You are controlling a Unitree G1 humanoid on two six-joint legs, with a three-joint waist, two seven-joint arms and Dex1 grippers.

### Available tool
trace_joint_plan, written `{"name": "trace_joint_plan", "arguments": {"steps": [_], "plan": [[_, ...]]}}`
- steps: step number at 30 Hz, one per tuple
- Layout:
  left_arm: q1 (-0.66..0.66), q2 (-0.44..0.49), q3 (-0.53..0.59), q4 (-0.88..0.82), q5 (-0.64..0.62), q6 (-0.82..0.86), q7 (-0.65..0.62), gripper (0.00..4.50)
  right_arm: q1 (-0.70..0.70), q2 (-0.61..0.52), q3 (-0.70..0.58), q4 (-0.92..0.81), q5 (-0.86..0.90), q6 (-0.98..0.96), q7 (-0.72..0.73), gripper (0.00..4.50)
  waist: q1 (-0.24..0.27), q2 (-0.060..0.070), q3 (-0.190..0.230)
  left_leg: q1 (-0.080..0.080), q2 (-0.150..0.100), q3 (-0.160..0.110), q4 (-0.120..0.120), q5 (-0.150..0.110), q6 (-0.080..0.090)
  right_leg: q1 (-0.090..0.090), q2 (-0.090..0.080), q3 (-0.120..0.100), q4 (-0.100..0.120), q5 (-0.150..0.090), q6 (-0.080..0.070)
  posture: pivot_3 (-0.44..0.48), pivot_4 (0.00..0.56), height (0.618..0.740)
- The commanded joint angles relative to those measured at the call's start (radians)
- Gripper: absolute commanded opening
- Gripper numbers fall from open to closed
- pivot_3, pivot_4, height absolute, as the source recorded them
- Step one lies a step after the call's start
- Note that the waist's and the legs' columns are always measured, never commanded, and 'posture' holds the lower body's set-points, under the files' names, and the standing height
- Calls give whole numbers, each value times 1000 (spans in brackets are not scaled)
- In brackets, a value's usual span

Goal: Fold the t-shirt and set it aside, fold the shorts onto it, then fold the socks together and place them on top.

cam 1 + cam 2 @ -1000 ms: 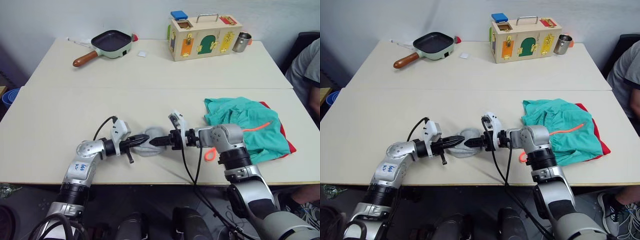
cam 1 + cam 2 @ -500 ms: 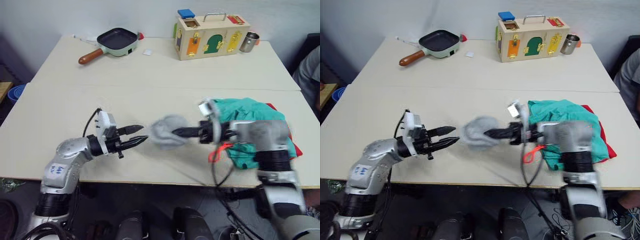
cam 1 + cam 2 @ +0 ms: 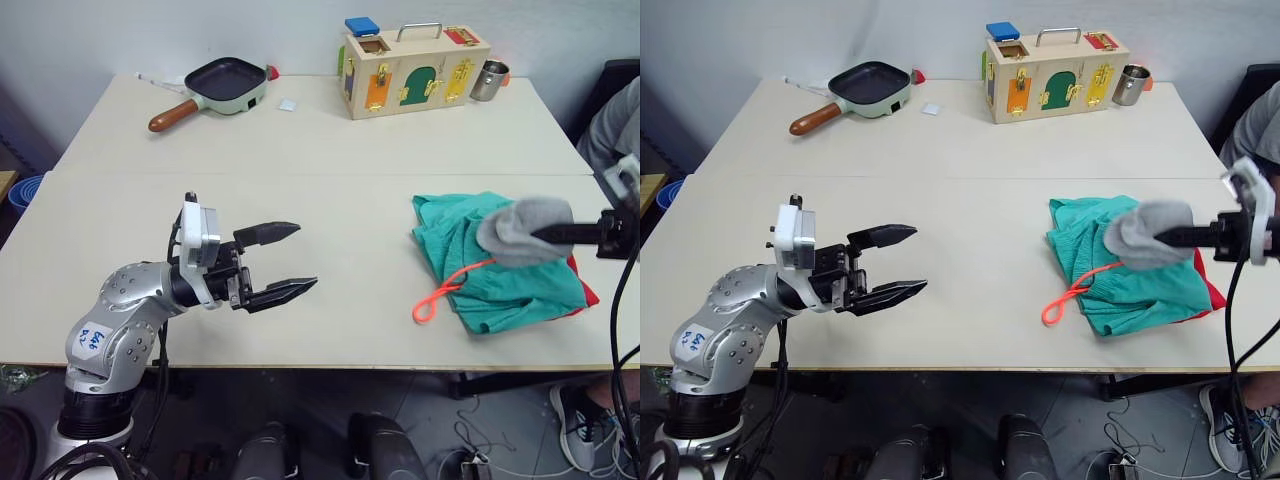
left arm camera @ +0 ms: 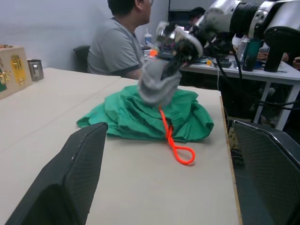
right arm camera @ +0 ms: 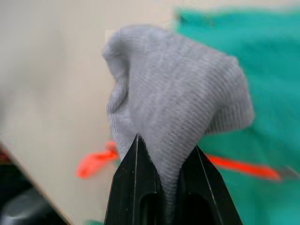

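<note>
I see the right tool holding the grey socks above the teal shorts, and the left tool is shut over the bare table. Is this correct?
Not quite. The left tool is open, its two black fingers spread wide apart over the bare table, as the left eye view shows. The rest holds: the right tool grips the grey socks above the teal shorts.

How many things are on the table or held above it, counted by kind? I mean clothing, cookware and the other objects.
Clothing: 3 – t-shirt, shorts, socks bundle (one bundle, held by the right gripper)
Cookware: 2 – frying pan, metal cup
Toys: 1 – wooden lock box
Other: 1 – small white square
Total: 7
</note>
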Motion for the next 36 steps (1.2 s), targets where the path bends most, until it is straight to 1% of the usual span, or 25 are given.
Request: {"name": "trace_joint_plan", "arguments": {"steps": [1, 4, 7, 8, 10, 11, 13, 14, 15, 16, 19, 21, 23, 25, 26, 28, 29, 30, 31, 33, 34, 36], "plan": [[-11, -7, -10, -59, -32, -10, -8, 4471, -68, 44, -16, 154, -98, -143, -80, 0, 0, 0, 0, 0, 0, 0, 0, 0, -1, 0, 0, 0, 0, 0, 0, 0, 150, 740], [-19, -7, -19, -57, -30, -11, -8, 4471, -82, 100, -53, 231, -139, -231, -184, 0, 4, 0, 0, 0, 1, 0, 0, 1, -1, 0, 1, 0, 0, 0, 0, 0, 150, 740], [-30, -11, -26, -47, -19, -23, -6, 4471, -89, 127, -92, 265, -163, -285, -291, 0, 6, 0, 0, 0, 1, -1, 2, 1, -1, 0, 1, 0, 1, 0, 0, 0, 150, 740], [-33, -12, -29, -43, -17, -26, -6, 4471, -94, 128, -93, 269, -172, -274, -271, 0, 7, 0, 0, 0, 1, -1, 2, 1, -1, 0, 1, 0, 1, 0, 0, 0, 150, 740], [-36, -12, -34, -37, -14, -29, -6, 4500, -102, 118, -113, 267, -181, -288, -256, 711, 8, 0, 0, 0, 1, -1, 2, 1, -1, 1, 1, 0, 1, 0, 0, 0, 150, 740], [-36, -10, -35, -34, -12, -30, -7, 4500, -106, 111, -118, 265, -188, -292, -244, 945, 7, 0, 0, 0, 1, -1, 2, 1, -1, 1, 1, 0, 1, 0, 0, 0, 150, 740], [-36, -3, -35, -25, -10, -33, -12, 4500, -108, 86, -115, 255, -214, -311, -226, 1608, 7, 1, 0, 0, 1, -1, 2, 1, -1, 1, 1, 0, 1, 0, 0, 0, 150, 740], [-36, 2, -35, -21, -10, -31, -16, 4500, -103, 68, -108, 249, -230, -334, -197, 2037, 8, 1, 0, 0, 1, -1, 2, 1, -1, 1, 1, 0, 1, 0, 0, 0, 150, 740], [-34, 5, -34, -15, -6, -35, -18, 4500, -100, 50, -104, 244, -245, -357, -180, 2277, 9, 1, 0, 0, 1, -1, 2, 1, -1, 1, 1, 0, 1, 0, 0, 0, 150, 740], [-32, 8, -32, -11, -1, -36, -18, 4500, -99, 33, -102, 240, -259, -378, -173, 2694, 9, 1, 1, 0, 1, -1, 2, 1, -1, 1, 1, 0, 1, 0, 0, 0, 150, 740], [-24, 18, -25, 1, 11, -42, -19, 4500, -112, -20, -113, 224, -283, -450, -137, 3640, 8, 2, 1, 0, 1, -1, 2, 1, -1, 1, 1, 0, 1, 0, 0, 0, 150, 740], [-8, 40, -16, 10, 32, -48, -22, 4500, -129, -59, -119, 211, -297, -512, -117, 4430, 7, 2, 1, 0, 1, -1, 2, 1, -1, 1, 1, 0, 1, 0, 0, 0, 150, 740], [17, 78, -9, 17, 49, -41, -35, 4500, -129, -85, -125, 193, -304, -610, -88, 4474, 3, 3, 2, 0, 1, -1, 2, 1, -2, 1, 1, 0, 1, 0, 0, 0, 150, 740], [39, 96, 5, 27, 74, -63, -27, 4500, -118, -79, -148, 183, -286, -686, -62, 4474, -2, 6, 2, 1, 1, -1, 2, 0, -2, 0, 1, 1, 1, 0, 0, 0, 150, 740], [54, 106, 12, 39, 119, -101, -11, 4500, -106, -58, -171, 166, -261, -727, -46, 4474, -3, 6, 2, 1, 2, -1, 2, 0, -3, 1, 2, 1, 1, 0, 0, 0, 150, 740], [96, 128, 38, 58, 167, -139, 1, 4500, -42, 11, -220, 77, -184, -792, 33, 4474, -11, 5, 2, 1, 3, 0, 2, 0, -3, 1, 2, 1, 1, 0, 0, 0, 150, 740], [115, 138, 47, 69, 193, -158, 6, 4500, 10, 51, -245, 8, -140, -820, 66, 4474, -16, 5, 2, 2, 4, 0, 2, 0, -3, 2, 3, 1, 1, 0, 0, 0, 150, 740], [147, 146, 62, 87, 215, -188, 3, 4500, 114, 114, -262, -135, -76, -870, 96, 4474, -16, 4, 2, 3, 4, 0, 2, 0, -3, 3, 3, 1, 1, 0, 0, 0, 150, 740], [166, 151, 71, 100, 232, -211, 1, 4500, 186, 156, -275, -237, -36, -901, 112, 4474, -17, 2, 1, 2, 4, 0, 2, 0, -3, 2, 3, 1, 1, 0, 0, 0, 150, 740], [198, 154, 82, 124, 269, -258, 8, 4500, 311, 234, -301, -421, 23, -909, 84, 4474, -13, 2, 1, 5, 6, -1, 2, 0, -5, 4, 4, 0, 2, 0, 0, 0, 150, 740], [214, 154, 86, 136, 299, -291, 19, 4500, 368, 278, -303, -504, 42, -904, 56, 4474, -6, 5, 2, 3, 6, -1, 2, 0, -5, 3, 4, -1, 3, 0, 0, 0, 150, 740], [251, 154, 95, 161, 363, -356, 46, 4500, 486, 392, -281, -661, 60, -973, 6, 4474, 9, 7, 3, 1, 5, -1, 3, 0, -3, 0, 3, 0, 9, 0, 0, 0, 150, 740]]}}
